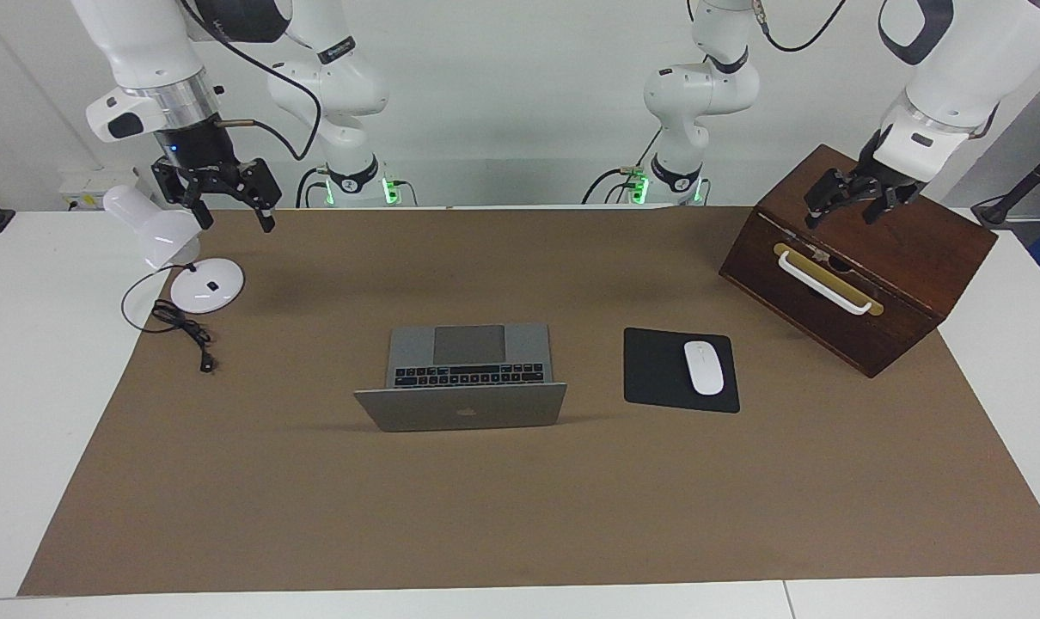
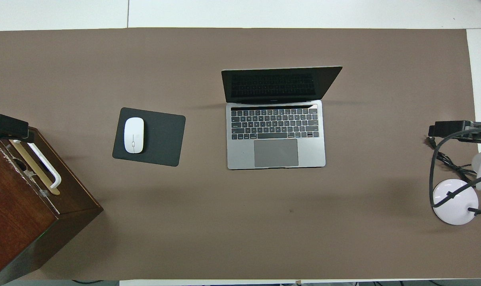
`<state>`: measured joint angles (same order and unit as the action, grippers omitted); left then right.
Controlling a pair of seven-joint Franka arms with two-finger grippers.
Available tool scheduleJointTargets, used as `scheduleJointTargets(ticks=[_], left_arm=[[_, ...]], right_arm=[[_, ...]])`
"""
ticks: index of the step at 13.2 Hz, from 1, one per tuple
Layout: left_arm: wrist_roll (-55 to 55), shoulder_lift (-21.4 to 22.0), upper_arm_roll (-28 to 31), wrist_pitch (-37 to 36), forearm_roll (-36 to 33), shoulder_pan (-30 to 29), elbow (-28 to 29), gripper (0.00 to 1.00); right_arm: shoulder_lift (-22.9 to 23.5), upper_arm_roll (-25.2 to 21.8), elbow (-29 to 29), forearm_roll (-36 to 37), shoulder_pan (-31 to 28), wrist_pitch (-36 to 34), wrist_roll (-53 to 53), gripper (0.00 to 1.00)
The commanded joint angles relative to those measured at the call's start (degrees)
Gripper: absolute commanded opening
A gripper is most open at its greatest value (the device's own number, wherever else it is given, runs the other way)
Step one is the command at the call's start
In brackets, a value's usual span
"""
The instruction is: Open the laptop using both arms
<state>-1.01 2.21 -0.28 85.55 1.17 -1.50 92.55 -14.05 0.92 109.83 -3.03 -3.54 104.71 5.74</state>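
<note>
The silver-grey laptop (image 1: 468, 354) stands open in the middle of the brown mat, its lid (image 1: 461, 408) raised with the apple logo facing away from the robots. In the overhead view the laptop (image 2: 276, 135) shows its dark screen, black keys and grey trackpad. My right gripper (image 1: 235, 222) hangs open and empty over the white desk lamp, well apart from the laptop. My left gripper (image 1: 842, 217) hangs open and empty over the wooden box. Only the grippers' black bodies show in the overhead view, the left gripper (image 2: 8, 127) and the right gripper (image 2: 449, 129).
A black mouse pad (image 1: 657, 370) with a white mouse (image 1: 703, 367) lies beside the laptop toward the left arm's end. A dark wooden box (image 1: 864, 258) with a white handle stands at that end. A white desk lamp (image 1: 206, 284) with a black cable stands at the right arm's end.
</note>
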Motion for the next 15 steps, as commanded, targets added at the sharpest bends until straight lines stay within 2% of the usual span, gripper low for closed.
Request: scheduleJointTargets(ticks=[1, 3, 5, 7, 9, 15], left_arm=[[0.7, -0.5, -0.3, -0.6, -1.1, -0.6, -1.0, 1.00], [0.7, -0.4, -0.3, -0.4, -1.1, -0.6, -0.9, 1.00], [0.7, -0.4, -0.3, -0.3, -1.1, -0.8, -0.9, 1.00], [0.7, -0.4, -0.3, -0.3, -1.1, -0.8, -0.9, 1.00], [0.7, -0.4, -0.3, -0.3, -1.1, -0.9, -0.9, 1.00], [0.7, -0.4, -0.2, -0.4, -1.1, -0.9, -1.0, 1.00]], right_arm=[[0.9, -1.4, -0.4, 2.8, 1.3, 0.6, -0.6, 1.00], [1.0, -2.6, -0.2, 5.9, 1.3, 0.6, -0.9, 1.00], [1.3, -4.7, -0.2, 6.3, 1.5, 0.7, -1.9, 1.00], [1.9, -4.8, -0.2, 6.9, 1.4, 1.2, -2.0, 1.00], [3.1, -4.9, -0.8, 7.0, 1.5, 2.0, -2.6, 0.95], [6.8, -4.8, -7.9, 6.0, 1.4, -2.7, -2.6, 0.95]])
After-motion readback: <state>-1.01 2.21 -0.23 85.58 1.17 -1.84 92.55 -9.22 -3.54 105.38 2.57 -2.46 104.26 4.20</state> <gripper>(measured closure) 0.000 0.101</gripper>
